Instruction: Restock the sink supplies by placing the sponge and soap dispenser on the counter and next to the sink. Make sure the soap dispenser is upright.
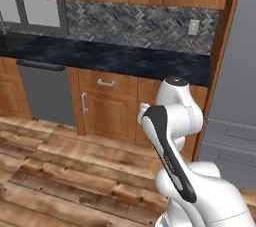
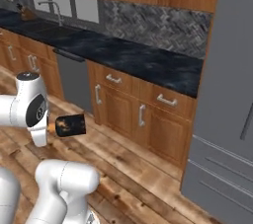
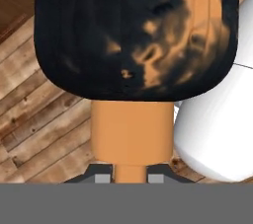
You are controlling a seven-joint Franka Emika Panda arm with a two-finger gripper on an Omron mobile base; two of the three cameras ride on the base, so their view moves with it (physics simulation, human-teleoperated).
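One bottle in the grip, carried sideways

Two fingertips (image 3: pixel 128 177) are pinching the orange pump neck of the soap dispenser (image 3: pixel 133 35). Gripper (image 2: pixel 49 128) is holding it lying horizontal above the wooden floor (image 2: pixel 128 168), dark base pointing toward the cabinets, well apart from the counter (image 2: pixel 138 60).

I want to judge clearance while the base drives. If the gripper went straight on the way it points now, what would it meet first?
Probably the wood floor. The gripper is shut on the soap dispenser, whose dark body fills its line; beyond it lie floorboards, so the bottle's base would likely touch first. Depth is unclear.
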